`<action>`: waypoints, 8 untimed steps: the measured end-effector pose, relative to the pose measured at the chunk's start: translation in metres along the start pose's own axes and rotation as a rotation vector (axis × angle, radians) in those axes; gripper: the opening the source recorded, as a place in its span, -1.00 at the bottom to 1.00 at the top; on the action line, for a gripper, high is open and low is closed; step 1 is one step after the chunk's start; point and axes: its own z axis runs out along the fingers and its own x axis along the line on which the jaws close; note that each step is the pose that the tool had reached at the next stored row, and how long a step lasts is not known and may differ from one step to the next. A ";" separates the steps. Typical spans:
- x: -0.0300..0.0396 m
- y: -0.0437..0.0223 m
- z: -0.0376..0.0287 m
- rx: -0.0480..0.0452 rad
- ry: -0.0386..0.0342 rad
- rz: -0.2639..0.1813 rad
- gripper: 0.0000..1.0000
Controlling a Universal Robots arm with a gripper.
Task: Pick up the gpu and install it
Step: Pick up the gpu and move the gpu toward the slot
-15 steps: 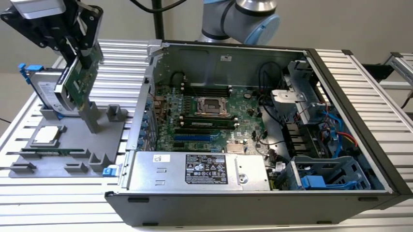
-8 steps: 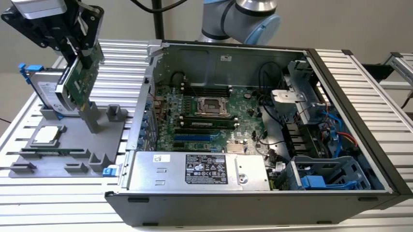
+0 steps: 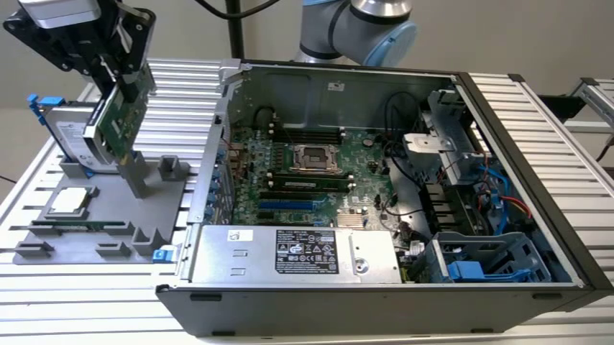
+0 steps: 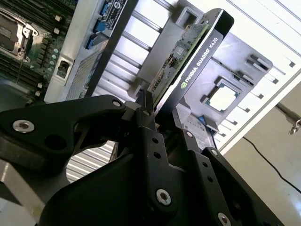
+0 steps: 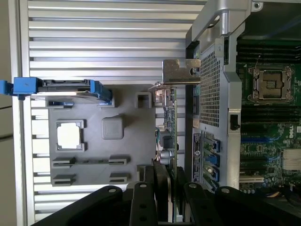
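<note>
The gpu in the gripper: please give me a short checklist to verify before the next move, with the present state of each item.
1. The gripper is shut on the gpu, holding it by one edge: ok.
2. The gpu is clear of the grey tray: cannot tell; in the exterior view its lower edge is close to one post.
3. The hard drive is apart from the gpu: ok, in the first wrist view.
4. The computer case is open and the motherboard is exposed: ok.
5. The blue slots hold no card: ok.

The gpu (image 3: 120, 118), green board and black cooler, hangs tilted edgewise in the pincer (image 4: 157, 109).
</note>
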 end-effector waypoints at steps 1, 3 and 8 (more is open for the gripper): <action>-0.0006 0.0000 0.0001 0.0000 0.0000 0.000 -1.00; -0.0022 0.0001 0.0001 0.0000 0.0000 0.000 -1.00; -0.0061 0.0003 0.0004 0.0000 0.0001 0.000 -1.00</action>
